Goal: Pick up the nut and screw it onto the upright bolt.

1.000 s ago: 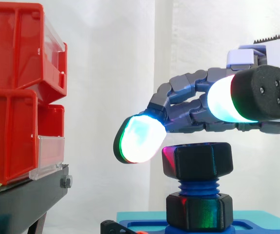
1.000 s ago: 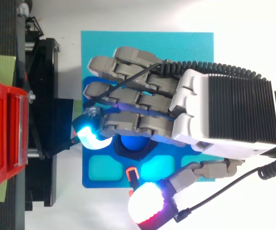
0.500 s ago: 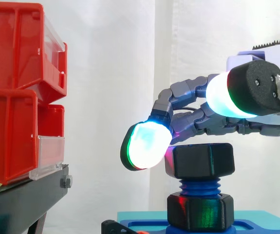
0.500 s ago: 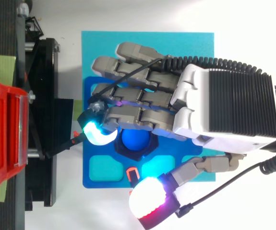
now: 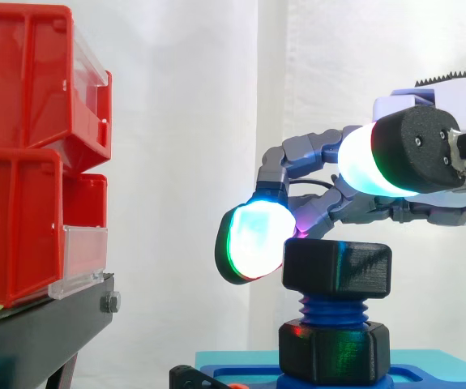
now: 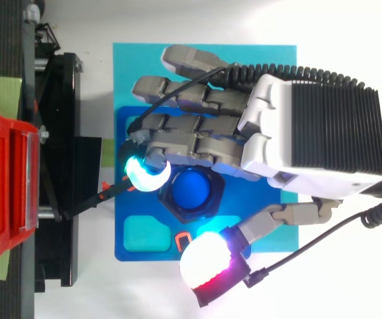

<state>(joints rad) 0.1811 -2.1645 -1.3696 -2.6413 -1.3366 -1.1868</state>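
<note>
A black nut point(image 5: 336, 267) sits on top of the upright blue bolt point(image 5: 331, 306), several threads above a second black nut point(image 5: 331, 350) at the bolt's foot. From above, the bolt's blue end point(image 6: 192, 191) shows inside the nut's ring point(image 6: 166, 199). My hand point(image 6: 317, 133) hovers just over and behind the nut, palm down and open. One bent finger's glowing fingertip point(image 5: 253, 239) rests against the nut's left side. The thumb pad point(image 6: 204, 269) hangs apart from the nut, on the camera side and above its level.
The bolt stands on a blue fixture plate point(image 6: 121, 249) lying on a cyan mat point(image 6: 144, 66). To the left are stacked red bins point(image 5: 22, 162) on a black stand point(image 5: 38, 332), close to the plate's edge. A white curtain hangs behind.
The hand has shifted back off the bolt, uncovering its blue top. The glowing fingertip moved right and down until it met the nut's left side. The thumb rose slightly.
</note>
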